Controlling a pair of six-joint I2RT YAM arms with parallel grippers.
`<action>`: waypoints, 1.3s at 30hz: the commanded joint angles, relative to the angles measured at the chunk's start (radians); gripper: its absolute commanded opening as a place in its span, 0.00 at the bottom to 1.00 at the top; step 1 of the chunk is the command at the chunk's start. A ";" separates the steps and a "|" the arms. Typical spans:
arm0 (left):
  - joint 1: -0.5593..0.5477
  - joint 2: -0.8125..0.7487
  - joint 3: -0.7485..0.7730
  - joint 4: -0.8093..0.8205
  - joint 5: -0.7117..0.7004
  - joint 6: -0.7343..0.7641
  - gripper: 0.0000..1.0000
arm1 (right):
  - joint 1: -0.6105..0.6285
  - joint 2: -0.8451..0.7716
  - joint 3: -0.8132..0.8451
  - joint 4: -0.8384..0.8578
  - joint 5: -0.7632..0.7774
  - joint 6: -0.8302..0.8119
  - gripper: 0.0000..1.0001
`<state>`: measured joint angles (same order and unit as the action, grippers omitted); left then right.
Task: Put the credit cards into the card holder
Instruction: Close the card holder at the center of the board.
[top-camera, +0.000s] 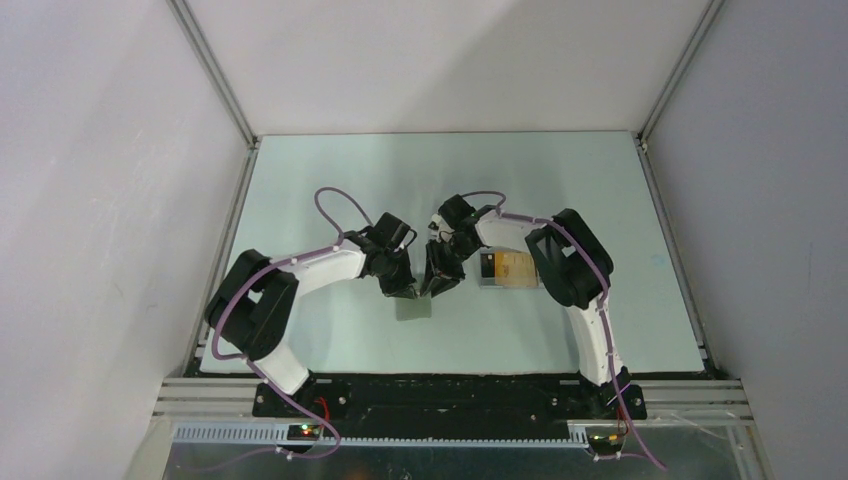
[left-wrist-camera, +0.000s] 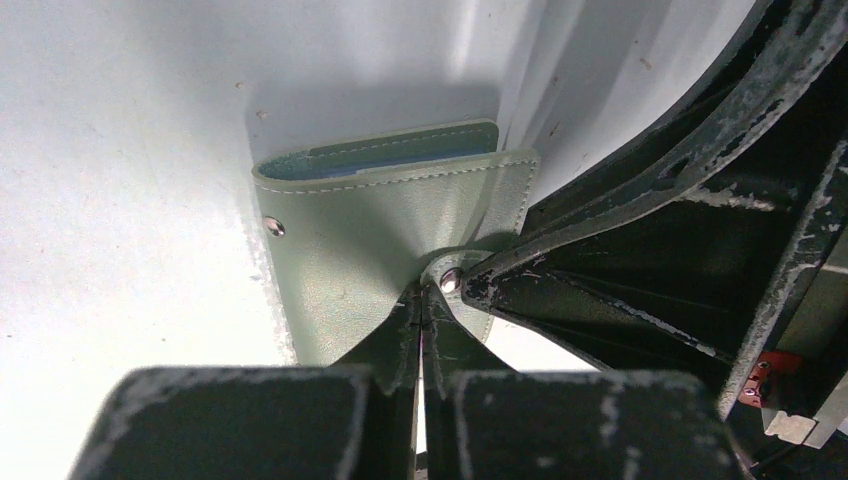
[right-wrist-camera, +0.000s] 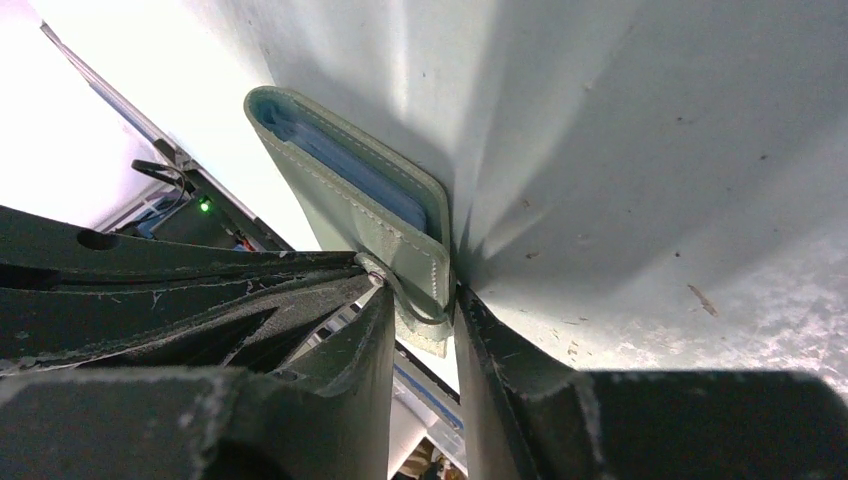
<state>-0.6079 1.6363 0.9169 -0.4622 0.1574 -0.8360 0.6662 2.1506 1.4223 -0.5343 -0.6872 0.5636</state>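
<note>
The card holder (left-wrist-camera: 380, 240) sits near the middle of the table (top-camera: 330, 180), a flat grey-green wallet of soft, fine-grained leather-like material with pale stitching along its edges and a metal snap stud on the front. It gapes a little at the fold, showing a bluish-grey lining. My left fingers (left-wrist-camera: 392, 345) are pinched shut on its front flap near the tab, and my right fingers (right-wrist-camera: 372, 350) are closing around the tab end from the other side. From the overhead view I can't tell whether the wallet lies flat or is raised slightly. The credit cards (top-camera: 508, 267), orange-gold with one black, lie in a clear tray (top-camera: 500, 287) just right of the right wrist. Both arms crowd the centre; the far half of the table and its side edges are open.
</note>
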 joint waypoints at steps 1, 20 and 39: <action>-0.008 0.021 0.013 -0.034 -0.050 0.030 0.00 | 0.039 0.104 -0.014 -0.007 0.216 -0.051 0.29; -0.024 0.055 0.023 -0.048 -0.044 0.009 0.00 | 0.144 0.173 0.015 -0.090 0.349 -0.058 0.24; -0.015 0.125 -0.022 -0.048 -0.058 -0.104 0.00 | 0.267 0.354 0.139 -0.268 0.586 0.082 0.02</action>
<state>-0.6083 1.6711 0.9504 -0.5198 0.1490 -0.8818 0.7864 2.2410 1.6707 -0.8608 -0.3599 0.5861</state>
